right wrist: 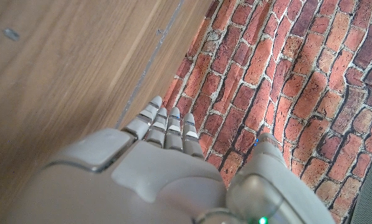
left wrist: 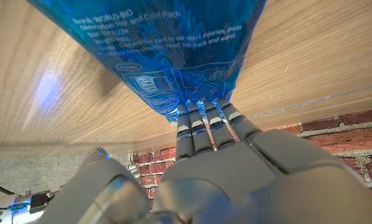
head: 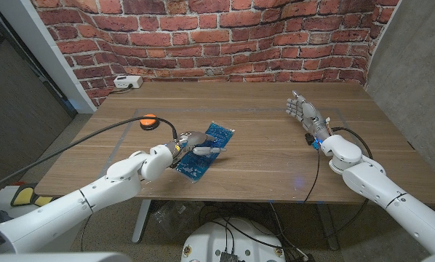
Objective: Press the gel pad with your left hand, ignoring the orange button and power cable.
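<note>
A blue gel pad (head: 204, 149) with white print lies near the middle of the wooden table. My left hand (head: 193, 143) is on top of it, fingers stretched over its surface. In the left wrist view the fingertips (left wrist: 201, 112) touch the edge of the gel pad (left wrist: 167, 50). My right hand (head: 303, 113) stands at the right of the table with fingers straight and nothing in it; the right wrist view shows its fingers (right wrist: 164, 124) extended mostly against the brick wall.
An orange button (head: 148, 122) sits left of the pad, with a black cable (head: 94, 135) running past it toward my left arm. A white power box (head: 128, 82) lies at the far left corner. A brick wall (head: 225, 36) stands behind the table.
</note>
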Controlling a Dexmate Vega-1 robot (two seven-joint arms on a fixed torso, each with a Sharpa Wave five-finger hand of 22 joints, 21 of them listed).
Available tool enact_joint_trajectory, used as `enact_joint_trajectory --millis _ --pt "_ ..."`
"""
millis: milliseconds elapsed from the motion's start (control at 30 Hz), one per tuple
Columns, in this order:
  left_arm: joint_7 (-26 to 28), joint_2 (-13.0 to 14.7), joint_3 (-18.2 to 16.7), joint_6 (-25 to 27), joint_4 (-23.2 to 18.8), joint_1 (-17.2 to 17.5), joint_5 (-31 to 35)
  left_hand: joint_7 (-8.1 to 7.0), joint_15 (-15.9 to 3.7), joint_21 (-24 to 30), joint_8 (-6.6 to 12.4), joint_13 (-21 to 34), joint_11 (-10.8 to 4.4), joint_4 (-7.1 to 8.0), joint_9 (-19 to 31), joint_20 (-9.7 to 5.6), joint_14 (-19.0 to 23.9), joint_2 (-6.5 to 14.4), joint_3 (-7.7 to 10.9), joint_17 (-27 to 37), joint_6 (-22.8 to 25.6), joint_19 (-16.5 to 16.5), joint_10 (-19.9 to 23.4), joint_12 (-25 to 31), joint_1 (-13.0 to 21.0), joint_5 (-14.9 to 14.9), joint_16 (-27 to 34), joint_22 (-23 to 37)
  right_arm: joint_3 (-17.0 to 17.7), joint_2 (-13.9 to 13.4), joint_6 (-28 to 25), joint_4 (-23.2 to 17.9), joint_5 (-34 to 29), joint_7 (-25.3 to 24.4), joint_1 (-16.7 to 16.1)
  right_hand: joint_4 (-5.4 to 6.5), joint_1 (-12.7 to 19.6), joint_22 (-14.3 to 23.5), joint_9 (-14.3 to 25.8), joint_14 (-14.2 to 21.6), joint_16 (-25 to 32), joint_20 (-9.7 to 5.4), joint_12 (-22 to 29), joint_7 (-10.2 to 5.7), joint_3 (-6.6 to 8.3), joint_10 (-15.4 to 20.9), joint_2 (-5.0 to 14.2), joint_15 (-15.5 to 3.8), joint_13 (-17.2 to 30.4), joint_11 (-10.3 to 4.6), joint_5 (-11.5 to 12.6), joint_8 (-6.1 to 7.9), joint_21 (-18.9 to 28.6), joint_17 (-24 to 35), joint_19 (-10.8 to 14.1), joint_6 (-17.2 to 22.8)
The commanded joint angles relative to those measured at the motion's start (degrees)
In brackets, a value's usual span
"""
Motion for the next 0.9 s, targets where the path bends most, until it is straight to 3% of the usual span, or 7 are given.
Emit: enact_joint_trajectory --millis 33,900 --pt "-2.7 -0.5 1.5 2.5 -0.2 -1.0 2.3 0.28 -0.63 -0.3 0.23 0.3 -0.3 -0.01 0.2 0.21 0.6 0.6 -0.16 0.1 0.8 0.2 0.6 0.0 0.1 -0.1 0.0 0.2 0.0 -0.1 0.1 0.4 0.4 0.5 -0.1 -0.11 0.0 0.1 0.2 0.3 0.2 0.04 0.3 0.07 -0.12 0.6 0.51 -0.01 0.3 -0.03 0.3 0.14 0.5 0.2 0.3 0.5" --pt "-8.0 -1.0 3.4 4.8 0.8 -3.4 3.0 0.45 -0.43 -0.4 0.26 0.3 -0.23 0.28 0.2 0.16 1.7 0.8 -0.57 0.1 2.0 0.6 2.0 0.2 -0.1 -0.2 0.1 0.2 -0.7 0.2 -1.4 0.1 0.4 0.3 0.4 -0.13 0.0 0.1 0.2 0.4 0.2 0.13 0.3 0.17 -0.2 0.7 0.58 -0.05 0.3 -0.07 0.3 0.16 0.5 0.2 0.3 0.7"
